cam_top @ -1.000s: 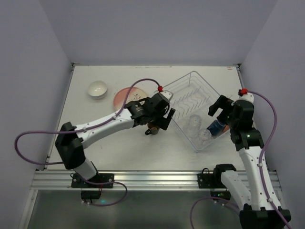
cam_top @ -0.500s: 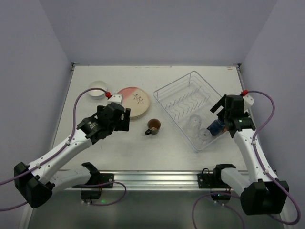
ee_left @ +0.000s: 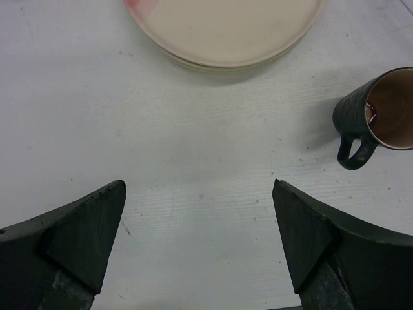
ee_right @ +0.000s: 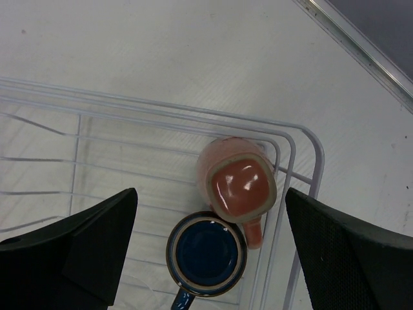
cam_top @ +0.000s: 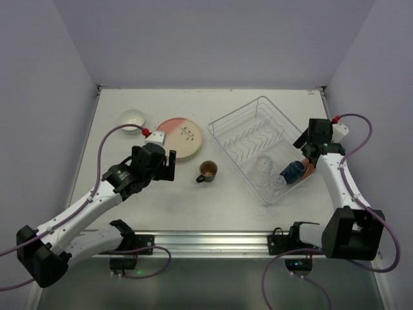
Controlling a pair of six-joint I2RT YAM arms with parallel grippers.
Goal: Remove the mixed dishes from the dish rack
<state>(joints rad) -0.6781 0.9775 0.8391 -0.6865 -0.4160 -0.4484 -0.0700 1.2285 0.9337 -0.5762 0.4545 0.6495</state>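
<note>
Top external view, from the left: white bowl, plates and brown cup stand on the worktop, outside the dish rack. A careless swing of my left jaws may knock that cup over. In the rack's corner the blue cup and salmon cup touch; grasping one could catch the other or the wire. Both jaws are wide apart, holding nothing: left arm low near the plates, right arm bent above that corner.

Bright even overhead light, soft shadows, sharp focus.
</note>
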